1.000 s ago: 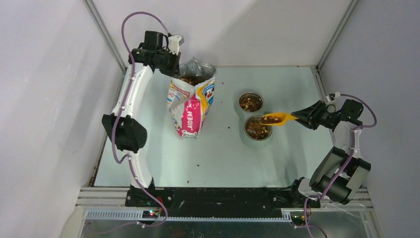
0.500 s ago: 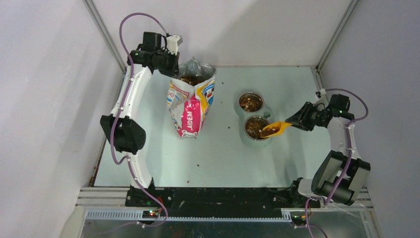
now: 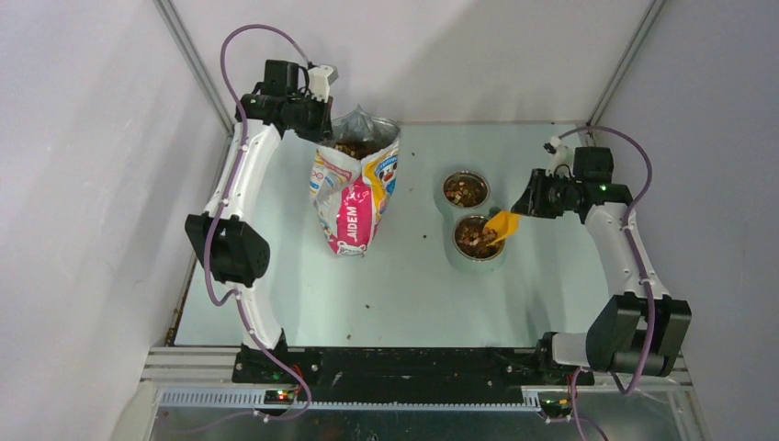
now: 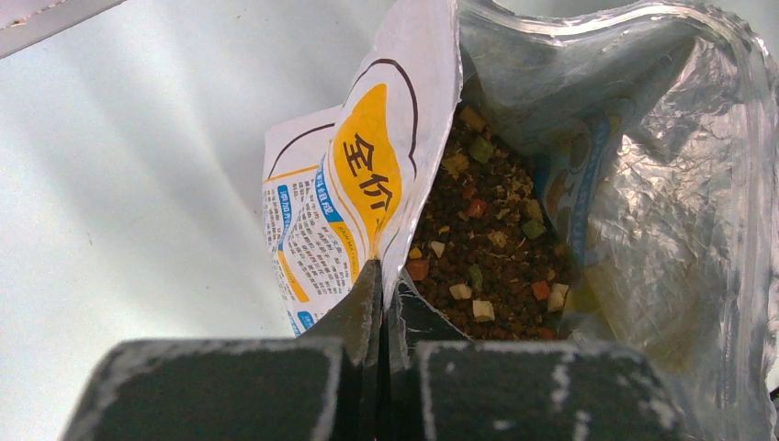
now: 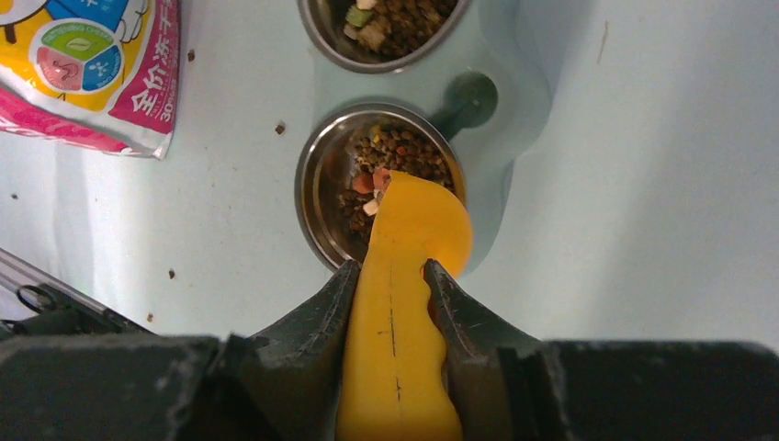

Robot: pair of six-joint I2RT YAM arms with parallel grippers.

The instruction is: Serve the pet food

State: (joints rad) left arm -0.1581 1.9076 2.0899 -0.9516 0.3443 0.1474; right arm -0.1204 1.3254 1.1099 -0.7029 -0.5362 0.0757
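My right gripper (image 3: 530,204) (image 5: 390,269) is shut on the handle of a yellow scoop (image 3: 502,224) (image 5: 409,276). The scoop is tipped mouth-down over the near steel bowl (image 3: 464,246) (image 5: 312,179), and pet food (image 3: 473,237) (image 5: 400,156) lies heaped in that bowl. The far bowl (image 3: 466,189) (image 5: 317,23) also holds kibble. My left gripper (image 3: 317,115) (image 4: 382,276) is shut on the rim of the printed bag (image 3: 354,188) (image 4: 340,193), holding it upright and open. Pet food (image 4: 487,248) fills the bag's inside.
Both bowls sit in a pale double-bowl stand (image 3: 447,216) (image 5: 514,83) right of centre. A few stray pellets (image 3: 366,301) lie on the table in front of the bag. Grey walls close in on the left, back and right.
My right arm swung its wrist up and back and tipped the scoop from level and full to mouth-down over the near bowl. The kibble is sliding out of the scoop. The left arm stayed put.
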